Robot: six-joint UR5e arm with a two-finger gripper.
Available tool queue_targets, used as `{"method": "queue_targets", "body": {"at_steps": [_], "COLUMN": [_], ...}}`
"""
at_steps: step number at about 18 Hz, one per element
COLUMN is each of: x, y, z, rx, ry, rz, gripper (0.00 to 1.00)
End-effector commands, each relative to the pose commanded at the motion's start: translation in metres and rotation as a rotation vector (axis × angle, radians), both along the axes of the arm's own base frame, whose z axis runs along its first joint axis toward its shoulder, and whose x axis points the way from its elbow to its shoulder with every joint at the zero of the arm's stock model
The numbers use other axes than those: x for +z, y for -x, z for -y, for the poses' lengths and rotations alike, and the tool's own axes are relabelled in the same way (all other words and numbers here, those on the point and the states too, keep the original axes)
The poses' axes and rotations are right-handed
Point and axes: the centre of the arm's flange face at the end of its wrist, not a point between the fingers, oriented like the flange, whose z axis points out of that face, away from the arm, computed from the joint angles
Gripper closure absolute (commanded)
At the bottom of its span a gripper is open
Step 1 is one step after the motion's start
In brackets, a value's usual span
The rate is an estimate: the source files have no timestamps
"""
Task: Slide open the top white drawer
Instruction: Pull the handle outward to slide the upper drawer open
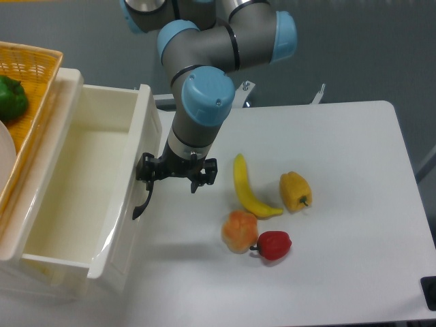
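Note:
The top white drawer (125, 225) stands pulled well out to the right, its cream interior bare and its front panel facing the table. Its curved black handle (140, 206) runs down the outside of that panel. My gripper (176, 178) points down right beside the panel, fingers spread apart. The left finger (146, 170) sits against the upper part of the handle, apparently hooked behind it. The right finger (206, 174) hangs free over the table, with nothing held between the two.
A yellow wicker basket (34, 65) with a green pepper (11, 97) sits on the cabinet at the left. On the white table (354, 204) lie a banana (246, 188), a yellow pepper (295, 191), an orange fruit (239, 231) and a red pepper (274, 245).

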Motion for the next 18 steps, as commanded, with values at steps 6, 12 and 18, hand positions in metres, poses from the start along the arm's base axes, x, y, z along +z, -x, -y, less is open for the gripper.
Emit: {"method": "queue_targets", "body": {"at_steps": [6, 12, 18], "x": [-0.0013, -0.001, -0.0008], "y": [0.0072, 0.0075, 0.0053], "z": [0.0027, 0.0018, 0.0022], "rx": [0.013, 0.007, -0.022], "ry": [-0.008, -0.019, -0.033], "rz": [0.009, 0.018, 0.025], "gripper": [0.0, 0.0, 0.0]}}
